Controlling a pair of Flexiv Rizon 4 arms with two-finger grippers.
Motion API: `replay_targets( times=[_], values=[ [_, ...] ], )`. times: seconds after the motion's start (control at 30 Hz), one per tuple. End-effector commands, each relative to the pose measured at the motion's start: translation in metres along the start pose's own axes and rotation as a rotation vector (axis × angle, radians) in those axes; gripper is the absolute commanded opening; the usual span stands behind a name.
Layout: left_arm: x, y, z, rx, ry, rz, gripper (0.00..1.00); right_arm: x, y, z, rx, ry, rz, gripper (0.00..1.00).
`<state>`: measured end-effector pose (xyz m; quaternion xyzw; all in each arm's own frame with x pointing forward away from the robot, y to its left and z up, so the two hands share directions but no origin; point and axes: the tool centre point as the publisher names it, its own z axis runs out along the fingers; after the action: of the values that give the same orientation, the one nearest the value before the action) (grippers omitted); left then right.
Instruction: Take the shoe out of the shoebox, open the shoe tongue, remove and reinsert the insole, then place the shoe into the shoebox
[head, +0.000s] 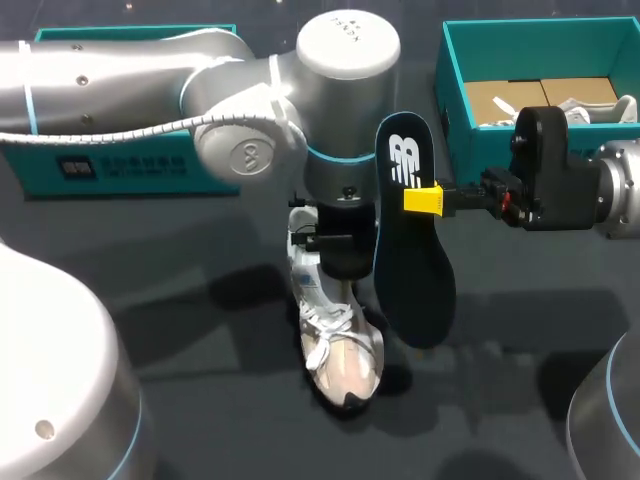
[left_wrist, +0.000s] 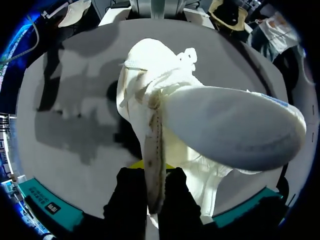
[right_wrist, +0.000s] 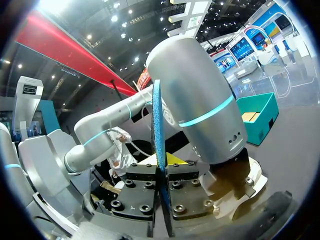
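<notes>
Over the middle of the bench (head: 200, 300), seen from the head view, the left arm comes in from the left and points straight down, its gripper (head: 340, 280) set into the top of the white shoe (head: 340, 355). The shoe lies on the bench with its toe toward the near edge. Just beside it, the right gripper (head: 425, 199) reaches in from the right and holds the dark insole (head: 412, 270) by its edge, nearly upright and clear of the shoe. The teal shoebox (head: 455, 100) stands open, well apart at the far right. A second teal box (head: 130, 165) lies behind the left arm.

From the left wrist view, the left gripper (left_wrist: 154, 167) has its jaws clamped on a thin stitched edge of the shoe (left_wrist: 150, 70). I cannot tell whether that edge is the tongue. The bench (left_wrist: 65, 100) lies below.

From the right wrist view, the right gripper (right_wrist: 162, 165) has its jaws pressed together on the insole (right_wrist: 157, 120), which is seen edge-on and rises straight ahead of them. The left arm (right_wrist: 200, 100) stands just beyond, with the shoebox (right_wrist: 257, 112) farther off.
</notes>
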<state>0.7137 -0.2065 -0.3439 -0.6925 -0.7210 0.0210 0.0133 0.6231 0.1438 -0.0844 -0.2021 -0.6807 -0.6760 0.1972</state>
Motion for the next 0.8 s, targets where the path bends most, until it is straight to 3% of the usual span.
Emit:
replay_targets(
  times=[0.03,0.8],
  values=[
    [-0.003,0.000,0.008,-0.004,0.001,0.010,0.00,0.001,-0.001,0.001,-0.001,-0.004,0.001,0.00],
    [-0.013,0.004,0.030,0.029,-0.012,0.154,0.00,0.001,-0.001,0.001,-0.001,-0.004,0.001,0.00]
  ],
)
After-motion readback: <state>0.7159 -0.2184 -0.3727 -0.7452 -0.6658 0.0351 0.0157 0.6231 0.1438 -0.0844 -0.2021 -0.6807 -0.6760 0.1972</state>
